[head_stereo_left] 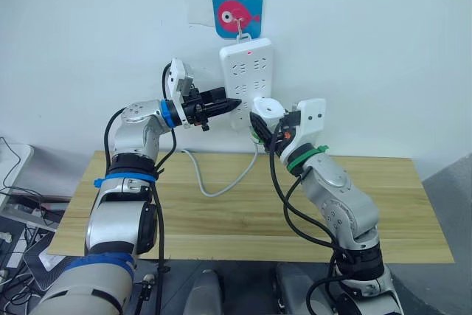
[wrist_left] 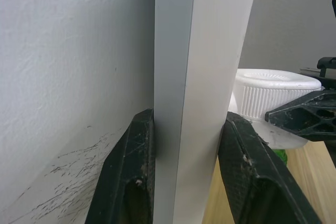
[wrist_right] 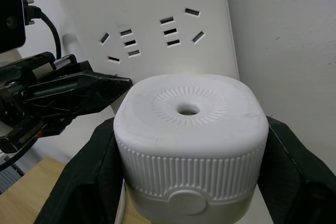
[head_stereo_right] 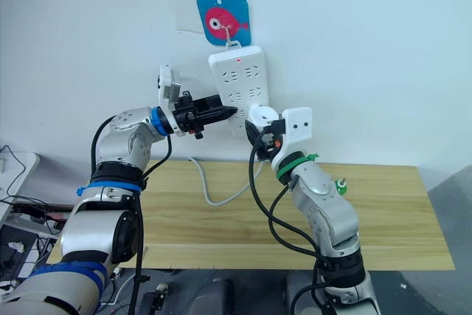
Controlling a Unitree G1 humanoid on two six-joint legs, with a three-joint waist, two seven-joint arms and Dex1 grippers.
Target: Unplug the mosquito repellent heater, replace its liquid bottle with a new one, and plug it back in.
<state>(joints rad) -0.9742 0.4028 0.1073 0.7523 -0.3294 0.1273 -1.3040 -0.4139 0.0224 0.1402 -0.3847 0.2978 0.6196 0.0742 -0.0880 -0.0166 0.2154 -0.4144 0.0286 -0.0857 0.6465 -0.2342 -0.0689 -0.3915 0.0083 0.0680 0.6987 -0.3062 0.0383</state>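
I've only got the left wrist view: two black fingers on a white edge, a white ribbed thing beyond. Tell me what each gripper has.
Observer: The left gripper is clamped on the side edge of the power strip, which hangs on the wall from a hook.
Operator: Name the ribbed thing.
Observer: It is the mosquito repellent heater, held in the right gripper, one finger on each side.
Operator: Say whether it is plugged in.
Observer: I cannot tell. It sits at the strip's lower right corner in the left eye view, and its prongs are hidden.
Operator: Report the strip's power.
Observer: A red light glows near its top.
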